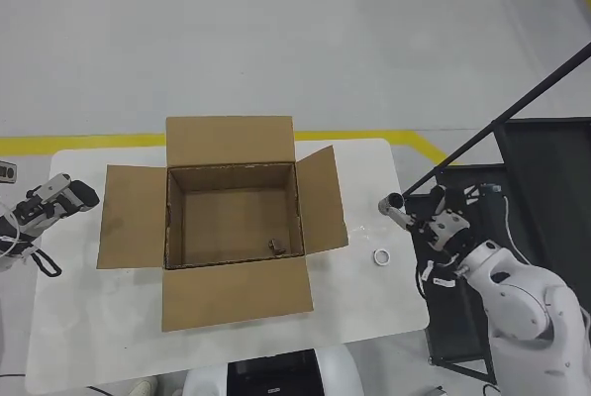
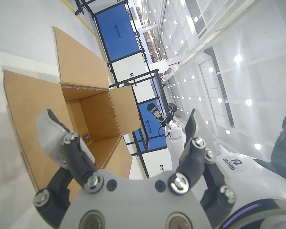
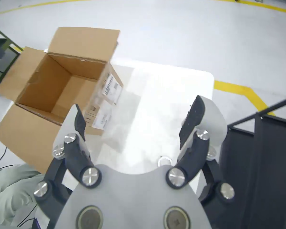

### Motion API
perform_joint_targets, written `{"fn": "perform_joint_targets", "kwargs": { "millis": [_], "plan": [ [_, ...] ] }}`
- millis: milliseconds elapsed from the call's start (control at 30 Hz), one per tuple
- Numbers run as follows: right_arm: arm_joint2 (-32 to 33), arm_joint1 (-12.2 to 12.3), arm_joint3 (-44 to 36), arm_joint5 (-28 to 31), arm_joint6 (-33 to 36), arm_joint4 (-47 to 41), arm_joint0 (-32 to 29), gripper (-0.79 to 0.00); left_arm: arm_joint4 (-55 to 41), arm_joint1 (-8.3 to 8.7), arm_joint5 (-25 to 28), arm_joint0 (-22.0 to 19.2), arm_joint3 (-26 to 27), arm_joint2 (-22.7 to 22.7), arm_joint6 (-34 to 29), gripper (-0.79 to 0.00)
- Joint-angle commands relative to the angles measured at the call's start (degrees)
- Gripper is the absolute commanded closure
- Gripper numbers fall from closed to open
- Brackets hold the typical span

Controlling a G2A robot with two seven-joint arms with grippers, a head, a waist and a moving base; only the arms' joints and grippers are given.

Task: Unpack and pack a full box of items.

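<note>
An open cardboard box [image 1: 232, 220] stands mid-table with all its flaps folded outward. One small brown item [image 1: 275, 244] lies on its floor near a corner, also seen in the left wrist view as the small item [image 2: 86, 137]. A small white ring [image 1: 382, 256] rests on the table beside the box, close under my right gripper in the right wrist view [image 3: 164, 161]. My left gripper [image 1: 83, 194] [image 2: 120, 120] hovers off the box's left flap, open with nothing in it. My right gripper [image 1: 390, 205] [image 3: 137, 110] hangs open over the table's right edge, also holding nothing.
The white table [image 1: 374, 158] has bare room around the box. A dark metal rack [image 1: 547, 188] stands close against the table's right side, by the right arm. A yellow floor line [image 1: 77, 145] runs behind the table.
</note>
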State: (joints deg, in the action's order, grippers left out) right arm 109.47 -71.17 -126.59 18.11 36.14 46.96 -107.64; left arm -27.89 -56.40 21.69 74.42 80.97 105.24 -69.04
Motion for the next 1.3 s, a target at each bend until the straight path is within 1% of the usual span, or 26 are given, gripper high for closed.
{"fn": "perform_joint_targets", "kwargs": {
  "millis": [0, 100, 200, 300, 567, 600, 633, 667, 733, 800, 867, 1067, 1267],
  "plan": [
    [0.2, -0.1, 0.9, -0.7, -0.8, 2.0, -2.5, -0.785, 0.0, 0.0, 0.0, 0.0, 0.0, 0.0, 0.0, -0.785],
    [-0.8, -0.1, 2.9, -1.3, -2.1, 6.5, -4.9, -0.785, 0.0, 0.0, 0.0, 0.0, 0.0, 0.0, 0.0, -0.785],
    [-2.9, -0.2, 6.2, -2.1, -4.1, 9.7, -5.6, -0.785, 0.0, 0.0, 0.0, 0.0, 0.0, 0.0, 0.0, -0.785],
    [-4.8, -0.3, 10.1, -2.9, -5.9, 10.1, -5.0, -0.785, 0.0, 0.0, 0.0, 0.0, 0.0, 0.0, 0.0, -0.785],
    [-7.6, -0.2, 20.7, -5.5, -6.9, 12.1, -1.9, -0.785, 0.0, 0.0, 0.0, 0.0, 0.0, 0.0, 0.0, -0.785],
    [-7.9, -0.3, 21.9, -5.9, -7.0, 11.5, -1.5, -0.76, 0.0, 0.0, 0.0, 0.0, 0.0, 0.0, 0.0, -0.785],
    [-8.1, -0.2, 22.9, -6.1, -6.9, 11.6, -1.0, -0.668, 0.0, 0.0, 0.0, 0.0, 0.0, 0.0, 0.0, -0.785],
    [-8.4, -0.2, 23.9, -6.3, -6.8, 11.8, -0.6, -0.613, 0.0, 0.0, 0.0, 0.0, 0.0, 0.0, 0.0, -0.785],
    [-9.0, -0.2, 25.8, -6.7, -6.6, 12.1, 0.2, -0.449, 0.0, 0.0, 0.0, 0.0, 0.0, 0.0, 0.0, -0.785],
    [-9.7, -0.2, 27.5, -7.1, -6.6, 12.1, 1.1, -0.416, 0.0, 0.0, 0.0, 0.0, 0.0, 0.0, 0.0, -0.785],
    [-10.4, -0.3, 29.2, -7.7, -6.6, 12.1, 2.0, -0.357, 0.0, 0.0, 0.0, 0.0, 0.0, 0.0, 0.0, -0.785],
    [-12.8, -0.3, 33.5, -8.5, -6.5, 12.3, 5.1, -0.32, 0.0, 0.0, 0.0, 0.0, 0.0, 0.0, 0.0, -0.785],
    [-14.4, -0.3, 36.6, -9.9, -5.8, 11.9, 7.9, -0.336, 0.0, 0.0, 0.0, 0.0, 0.0, 0.0, 0.0, -0.785]
  ]
}}
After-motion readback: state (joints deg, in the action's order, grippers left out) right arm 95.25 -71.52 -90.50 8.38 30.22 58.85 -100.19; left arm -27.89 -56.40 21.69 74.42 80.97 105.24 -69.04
